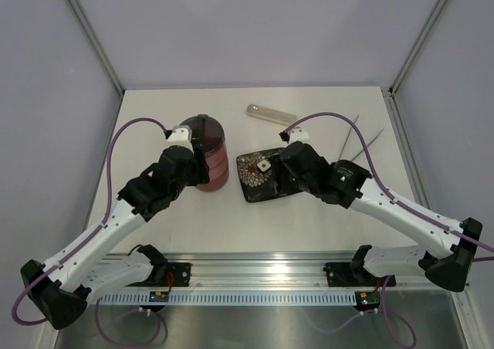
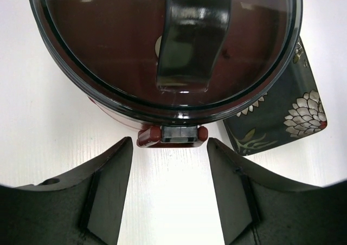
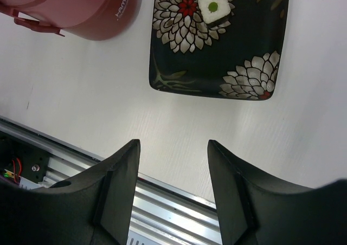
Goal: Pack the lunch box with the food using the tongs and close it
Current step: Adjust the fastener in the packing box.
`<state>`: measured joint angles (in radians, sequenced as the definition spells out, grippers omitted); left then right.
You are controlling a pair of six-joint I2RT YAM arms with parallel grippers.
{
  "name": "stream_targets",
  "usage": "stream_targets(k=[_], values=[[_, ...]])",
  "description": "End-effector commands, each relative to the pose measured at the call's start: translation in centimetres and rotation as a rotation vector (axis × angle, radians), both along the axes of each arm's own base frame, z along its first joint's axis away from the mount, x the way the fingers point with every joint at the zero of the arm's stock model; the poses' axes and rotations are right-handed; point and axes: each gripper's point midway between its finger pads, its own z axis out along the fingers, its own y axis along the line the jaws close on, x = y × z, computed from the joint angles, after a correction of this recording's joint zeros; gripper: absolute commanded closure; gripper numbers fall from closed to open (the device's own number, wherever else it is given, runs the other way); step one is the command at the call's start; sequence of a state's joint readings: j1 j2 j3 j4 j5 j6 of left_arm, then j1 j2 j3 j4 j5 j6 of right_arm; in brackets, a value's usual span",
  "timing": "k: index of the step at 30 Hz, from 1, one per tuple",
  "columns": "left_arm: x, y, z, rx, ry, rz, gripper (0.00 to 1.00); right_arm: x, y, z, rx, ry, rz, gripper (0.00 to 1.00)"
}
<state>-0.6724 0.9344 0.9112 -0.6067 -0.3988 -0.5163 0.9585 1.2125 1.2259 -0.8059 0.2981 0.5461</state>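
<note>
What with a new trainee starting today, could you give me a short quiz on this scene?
1. True or false: the tongs lie on the table, held by neither pincer.
2. What shows on the plate? A) a beige ball B) a small white square C) orange sticks
3. Short answer: which arm's pincer hovers beside the closed lunch box?

Key: 1 true; 2 B; 3 the left pincer, jaws open.
</note>
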Motion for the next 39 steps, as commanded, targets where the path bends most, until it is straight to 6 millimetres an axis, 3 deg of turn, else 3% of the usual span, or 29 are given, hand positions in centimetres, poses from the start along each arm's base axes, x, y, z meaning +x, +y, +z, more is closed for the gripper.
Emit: stream_targets(k=[1, 23, 39], values=[[0.7, 0.1, 1.4, -0.022, -0.064, 0.027, 0.4, 1.3, 0.5, 2.4, 0.04, -0.062, -0.009, 0.39], [0.5, 0.4, 1.3, -0.051, -0.098, 0.035, 0.56, 2.0, 0.8, 2.1, 0.021, -0.065, 0.009, 0.39], [-1.0, 1.4, 0.0, -0.066, -0.029, 0.083, 0.59, 2.9, 0.8, 1.9, 0.01, -0.073, 0.016, 0.39]])
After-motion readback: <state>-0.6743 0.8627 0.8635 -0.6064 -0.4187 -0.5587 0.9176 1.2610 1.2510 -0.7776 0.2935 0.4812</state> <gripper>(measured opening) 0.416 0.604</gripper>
